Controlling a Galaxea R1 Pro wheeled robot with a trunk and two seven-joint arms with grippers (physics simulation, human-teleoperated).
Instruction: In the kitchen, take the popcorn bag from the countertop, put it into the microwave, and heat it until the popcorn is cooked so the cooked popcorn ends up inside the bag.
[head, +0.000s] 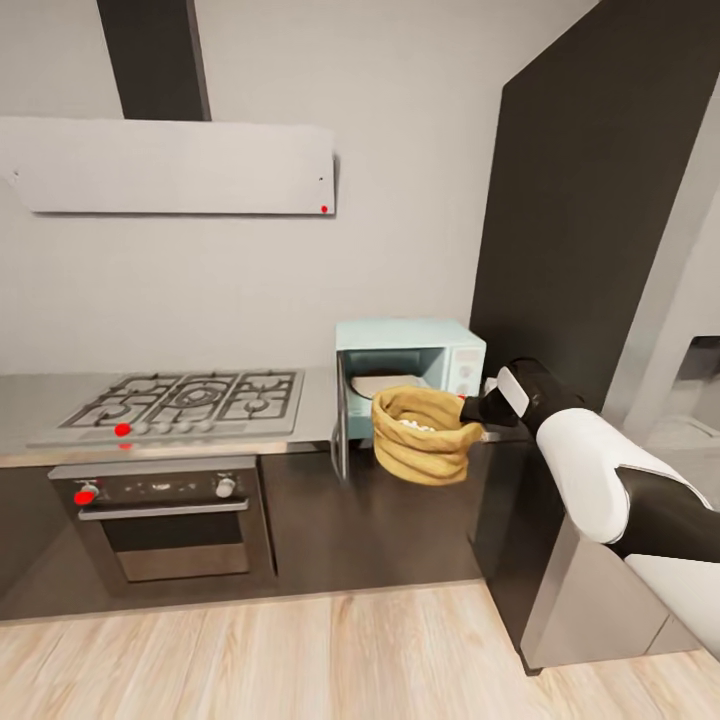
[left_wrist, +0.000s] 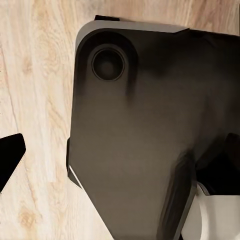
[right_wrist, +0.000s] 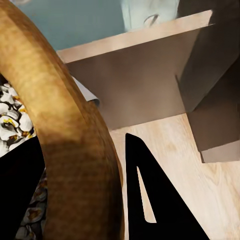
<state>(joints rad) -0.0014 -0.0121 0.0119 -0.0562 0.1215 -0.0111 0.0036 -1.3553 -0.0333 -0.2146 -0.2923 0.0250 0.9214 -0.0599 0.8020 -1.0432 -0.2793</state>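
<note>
- The right tool (head: 478, 408) pinches the thick rim of the popcorn bag (head: 424, 436), one finger (right_wrist: 155, 200) outside the rim and the other inside.
- The bag hangs in the air just in front of the open microwave (head: 412, 368), off the worktop (head: 40, 400), and white kernels show in it.
- The step in hand looks like carrying the bag at the oven's mouth; I cannot tell which way it is meant to go.
- Keep the bag upright so nothing spills, and keep the pinch firm on the rim.
- Mind the open door (head: 341, 425) at the bag's side; steer clear of its edge.
- The left tool's state cannot be told from its wrist view.
</note>
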